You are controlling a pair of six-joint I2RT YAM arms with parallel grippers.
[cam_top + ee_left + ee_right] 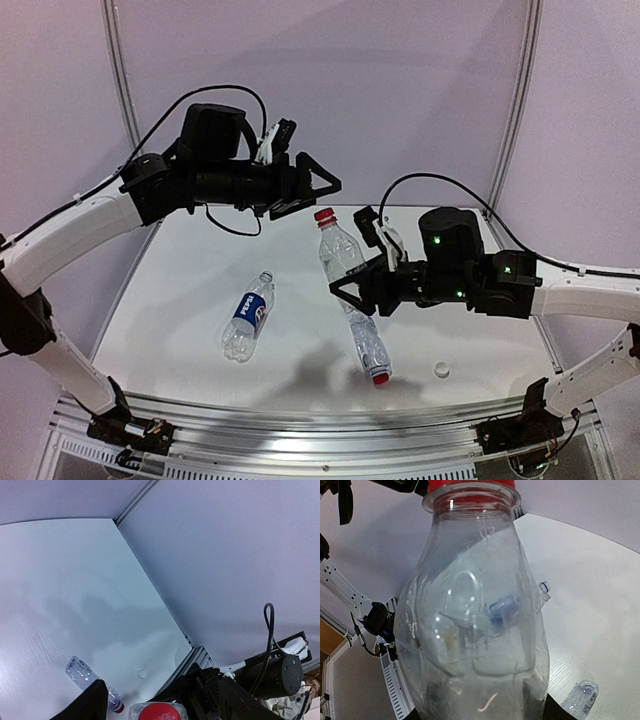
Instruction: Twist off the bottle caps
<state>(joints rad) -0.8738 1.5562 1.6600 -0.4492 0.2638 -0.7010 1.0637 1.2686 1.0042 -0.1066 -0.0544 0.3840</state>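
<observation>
Above the white table point(180, 300), an unlabelled clear bottle point(340, 255) is held off the surface, tilted with its neck uppermost. It is clamped low on its body by the right gripper point(345, 288), and its red cap point(323, 214) is in place. The left gripper point(330, 185) is seen just above that cap with its jaws spread. From the left wrist, the cap sits between the two fingers point(95, 702); whether they touch it cannot be told. A second ribbed bottle point(368, 345) is laid on its side below the right gripper, its own red lid point(380, 378) toward the near edge. A Pepsi-labelled bottle point(248, 315) is laid well to the left. A whitish cap point(441, 369) is seen loose at near right.
</observation>
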